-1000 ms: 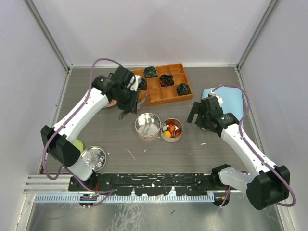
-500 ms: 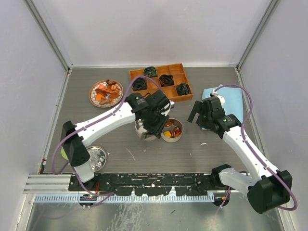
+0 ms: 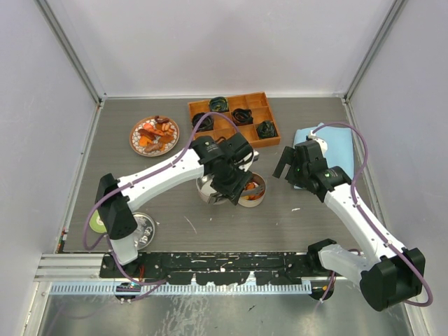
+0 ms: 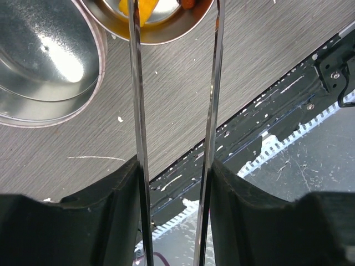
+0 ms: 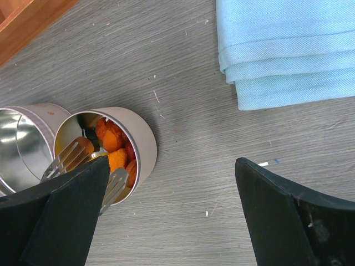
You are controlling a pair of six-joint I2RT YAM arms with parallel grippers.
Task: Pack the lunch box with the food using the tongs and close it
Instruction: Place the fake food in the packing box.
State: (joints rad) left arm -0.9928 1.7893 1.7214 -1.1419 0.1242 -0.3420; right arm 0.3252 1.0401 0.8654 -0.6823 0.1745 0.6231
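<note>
My left jaws grip the tongs [image 4: 135,111], my right jaws gape idle; a loose squeeze could spill food [image 5: 109,138] outside the tin [image 5: 142,147].

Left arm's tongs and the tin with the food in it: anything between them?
Nothing visible. The tips of the tongs are over the tin, above the food. The empty tin sits beside it, and the open right tool hangs off to the side.

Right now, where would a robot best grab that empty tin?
By the thin rim of the empty tin, from straight above, one finger inside and one outside: it stands upright and open, with the filled tin close beside it.
</note>
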